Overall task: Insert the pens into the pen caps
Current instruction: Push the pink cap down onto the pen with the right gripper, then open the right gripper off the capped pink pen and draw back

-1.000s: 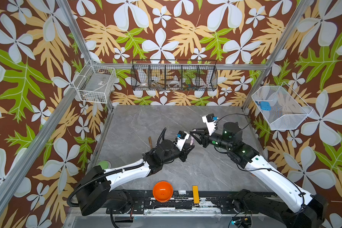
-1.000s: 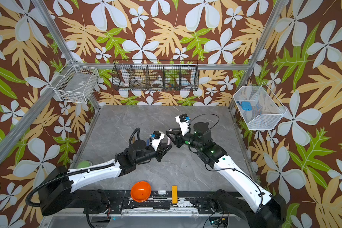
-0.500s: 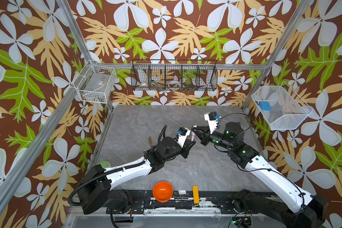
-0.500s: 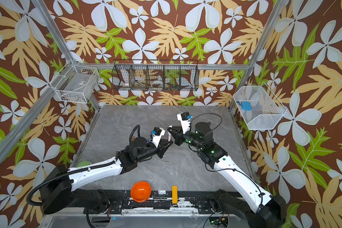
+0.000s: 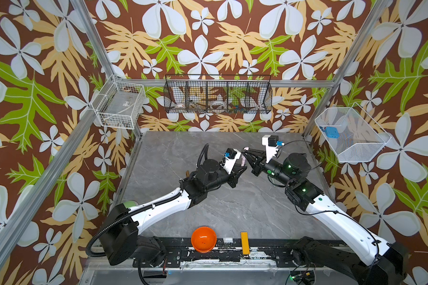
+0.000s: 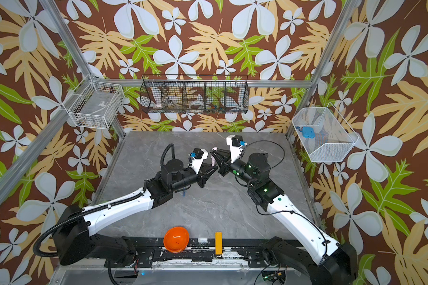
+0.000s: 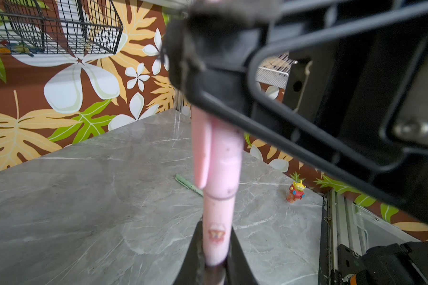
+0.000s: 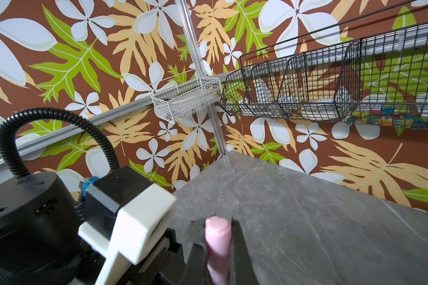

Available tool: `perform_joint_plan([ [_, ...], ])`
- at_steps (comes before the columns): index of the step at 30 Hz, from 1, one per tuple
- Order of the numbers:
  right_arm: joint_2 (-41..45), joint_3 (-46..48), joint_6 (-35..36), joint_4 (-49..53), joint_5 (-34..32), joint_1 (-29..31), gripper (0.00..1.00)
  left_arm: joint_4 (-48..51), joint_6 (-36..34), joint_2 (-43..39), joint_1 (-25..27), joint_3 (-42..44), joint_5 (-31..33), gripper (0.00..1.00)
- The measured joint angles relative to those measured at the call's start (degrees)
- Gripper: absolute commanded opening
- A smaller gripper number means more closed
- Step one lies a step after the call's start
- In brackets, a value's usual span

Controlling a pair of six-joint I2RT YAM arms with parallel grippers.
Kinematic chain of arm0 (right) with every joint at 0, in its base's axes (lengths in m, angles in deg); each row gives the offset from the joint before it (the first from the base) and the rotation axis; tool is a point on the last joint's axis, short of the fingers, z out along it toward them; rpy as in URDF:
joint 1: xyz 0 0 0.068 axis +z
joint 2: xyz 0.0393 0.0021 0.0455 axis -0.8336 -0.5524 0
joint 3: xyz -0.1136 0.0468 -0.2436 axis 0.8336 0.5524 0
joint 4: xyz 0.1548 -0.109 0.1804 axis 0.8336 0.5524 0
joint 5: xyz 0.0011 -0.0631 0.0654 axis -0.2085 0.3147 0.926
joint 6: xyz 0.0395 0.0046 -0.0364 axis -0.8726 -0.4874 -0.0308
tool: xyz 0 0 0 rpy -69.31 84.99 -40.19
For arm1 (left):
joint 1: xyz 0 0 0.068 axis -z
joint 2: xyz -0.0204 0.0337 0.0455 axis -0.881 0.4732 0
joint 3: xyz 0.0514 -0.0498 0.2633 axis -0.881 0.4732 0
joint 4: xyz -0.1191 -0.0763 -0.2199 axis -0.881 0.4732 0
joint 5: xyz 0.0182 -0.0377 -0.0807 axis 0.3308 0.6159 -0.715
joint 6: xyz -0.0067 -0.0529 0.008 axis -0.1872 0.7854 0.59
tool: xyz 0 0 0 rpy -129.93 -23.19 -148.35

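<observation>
Pink pen (image 7: 219,209) — left tool (image 7: 216,230) pinches it | right tool (image 8: 217,223) pinches pink cap (image 7: 224,160) | grey marble table (image 5: 232,209) — floral walls (image 5: 208,37)

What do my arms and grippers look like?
The left arm and right arm: white shells, black joints. A ribbed black hose on the left; thin black cables, green lights on the right. The left gripper and right gripper are black.

- Left arm (image 5: 158,209), lower left: white shells, black joints and black base noted.
- Right arm (image 5: 336,217), lower right: same colours; green lights (image 5: 289,166) seen on housings.
- Black ribbed hose (image 8: 47,113) seen, left of frame.
- White camera bracket (image 5: 269,148) and blue plug (image 5: 279,143) noted, upper centre.
- Left gripper (image 5: 244,168): black open-frame fingers.
</observation>
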Motion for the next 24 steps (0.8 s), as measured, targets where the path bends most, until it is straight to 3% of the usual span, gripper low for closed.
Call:
perform_joint_plan([
  [8, -0.04, 2.01, -3.08, 0.04, -0.52, 0.00, 0.02, 12.70, -1.01, 0.00, -1.57, -3.28, -2.32, 0.00],
  [10, 1.92, 1.38, -3.08, 1.77, -1.29, -0.39, 0.29, 9.90, -1.38, -0.02, -1.55, -3.19, -3.72, 0.00],
  [14, 6.67, -0.31, -2.82, 10.64, -0.37, -4.26, 0.50, -6.34, 0.48, -2.10, -2.21, 1.07, -0.81, 0.00],
  [17, 8.26, -2.91, -2.69, 17.27, -3.61, -6.69, 0.52, -8.92, 2.32, -2.69, -2.12, 5.18, 0.92, 0.00],
  [24, 2.23, -6.49, -1.16, 27.50, -11.41, -7.45, 0.54, 5.18, 11.74, 6.93, -2.43, 5.40, 5.33, 0.00],
])
